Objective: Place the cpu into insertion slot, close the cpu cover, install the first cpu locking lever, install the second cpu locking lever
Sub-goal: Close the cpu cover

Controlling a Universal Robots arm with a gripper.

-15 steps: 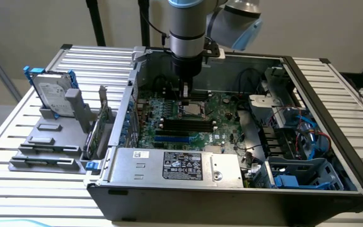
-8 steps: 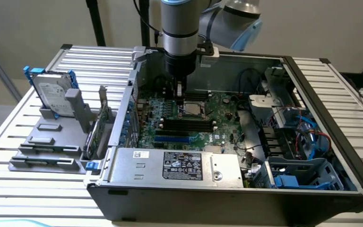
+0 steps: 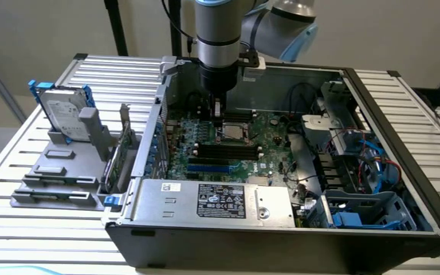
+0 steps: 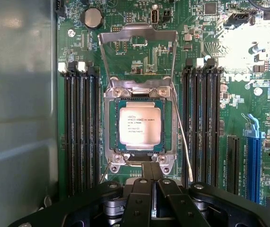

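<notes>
Cpu sits in the slot and we hover, jaws pressed together, at its near edge, cover standing open on the far side.

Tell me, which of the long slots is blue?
The blue slot, out past the black slots and farthest from the cpu. Every other long slot is black.
</notes>
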